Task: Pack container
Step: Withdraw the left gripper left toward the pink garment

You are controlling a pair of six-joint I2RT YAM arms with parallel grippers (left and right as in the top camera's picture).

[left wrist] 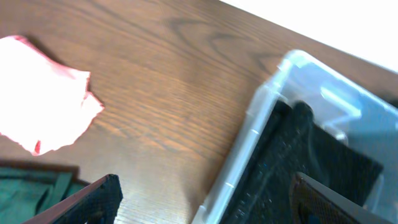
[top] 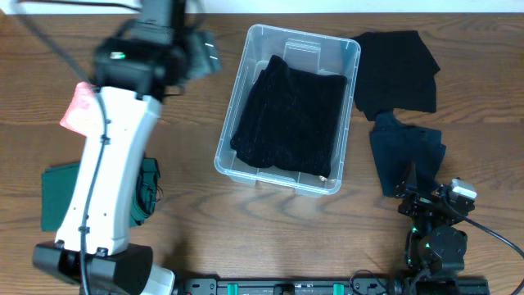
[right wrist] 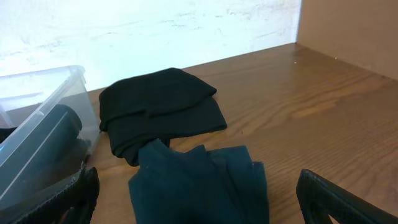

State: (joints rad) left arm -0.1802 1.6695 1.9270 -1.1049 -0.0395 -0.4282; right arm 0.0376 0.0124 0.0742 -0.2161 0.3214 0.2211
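Poised with left claw (left wrist: 205,186) wide and empty, clear of black garment (left wrist: 298,168) packed in container (left wrist: 255,118) to its right (right claw (right wrist: 199,186) likewise agape, empty).

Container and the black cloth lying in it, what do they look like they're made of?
The container looks like clear glossy plastic: the black cloth shows through its walls and the rim catches light. The black cloth looks like soft matte fabric, nubby, perhaps knitted; fibre unclear.

Garment (top: 291,115) in container (top: 278,178); cloth (top: 397,70) beside
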